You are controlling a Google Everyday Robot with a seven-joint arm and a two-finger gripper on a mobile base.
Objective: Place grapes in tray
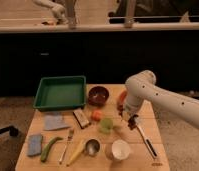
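The grapes point(133, 120) are a small dark reddish bunch held above the wooden table, right of centre. My gripper point(128, 115) hangs from the white arm that comes in from the right, and it is shut and holds the grapes. The green tray point(45, 95) stands at the table's back left and holds nothing. It is well to the left of the gripper.
A dark bowl point(98, 95) and a partly hidden orange bowl point(121, 98) stand behind the gripper. An orange fruit point(96, 115), a light green fruit point(107, 124), a white cup point(119, 149) and a knife point(146, 141) lie nearby. A fork point(67, 145), sponge point(35, 144) and cloth point(54, 122) lie left.
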